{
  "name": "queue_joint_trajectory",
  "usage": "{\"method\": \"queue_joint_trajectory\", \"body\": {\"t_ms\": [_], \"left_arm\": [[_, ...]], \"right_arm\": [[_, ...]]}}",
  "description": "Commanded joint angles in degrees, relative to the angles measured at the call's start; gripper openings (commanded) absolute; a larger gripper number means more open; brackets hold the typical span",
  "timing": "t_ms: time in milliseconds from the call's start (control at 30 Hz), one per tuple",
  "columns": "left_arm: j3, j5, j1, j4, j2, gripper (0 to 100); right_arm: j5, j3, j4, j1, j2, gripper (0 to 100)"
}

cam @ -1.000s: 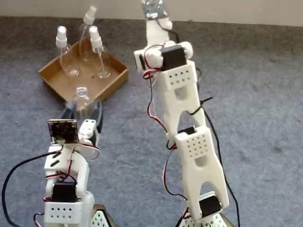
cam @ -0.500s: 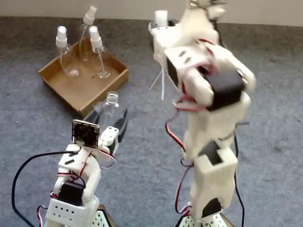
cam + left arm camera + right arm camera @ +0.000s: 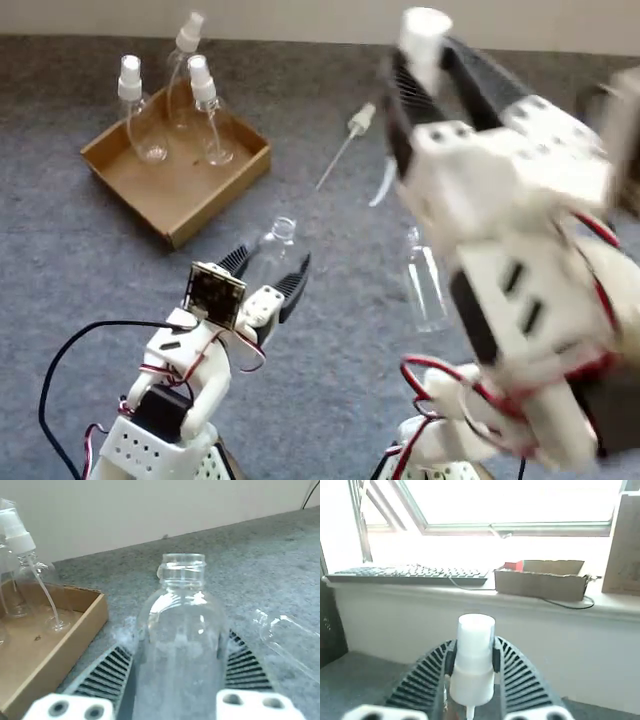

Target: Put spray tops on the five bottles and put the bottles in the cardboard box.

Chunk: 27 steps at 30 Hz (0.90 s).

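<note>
My left hand (image 3: 271, 262) is pinching a clear, uncapped plastic bottle (image 3: 277, 238) around its body. Its open neck points away from the arm, past the right side of the shallow brown cardboard box (image 3: 216, 214). In the left wrist view the ribbed fingers (image 3: 109, 671) sit against both sides of the bottle.

My right hand (image 3: 424, 56) is raised high above the grey, carpet-like desk (image 3: 330, 300). It is pressed onto a white spray top (image 3: 424, 28), which stands upright between the black ribbed fingers (image 3: 519, 679).

Three clear capped bottles (image 3: 138, 112) stand inside the box, toward its far end. A second uncapped clear bottle (image 3: 425, 282) lies on its side on the desk, between the two arms. A loose spray top with a long thin tube (image 3: 347, 139) lies on the desk beyond it, well apart from the box.
</note>
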Motion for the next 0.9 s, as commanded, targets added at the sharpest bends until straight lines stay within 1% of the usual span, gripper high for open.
{"method": "queue_joint_trajectory", "body": {"t_ms": [0,67,167,400,600,800,867], "left_arm": [[1.1,0.26,2.59,0.88,-1.19,3],[1.1,0.26,3.21,0.88,-1.19,3],[1.1,0.26,4.62,0.88,-1.19,3],[1.1,0.09,9.36,0.79,-1.19,3],[1.1,0.09,9.27,0.79,-1.19,3],[1.1,0.09,9.27,0.88,-1.19,3],[1.1,0.09,9.27,0.88,-1.19,3]], "right_arm": [[0.7,-6.2,1.19,5.32,-4.7,0.5],[0.62,-6.2,1.1,8.04,-6.37,0.5],[0.53,-6.2,1.1,9.89,-8.84,0.5],[0.53,-6.2,1.1,9.98,-16.22,0.5],[0.53,-6.2,1.1,9.98,-20.88,0.5],[0.53,-6.11,1.1,9.98,-20.97,0.5],[0.62,-3.82,1.1,9.98,-21.23,0.5]]}}
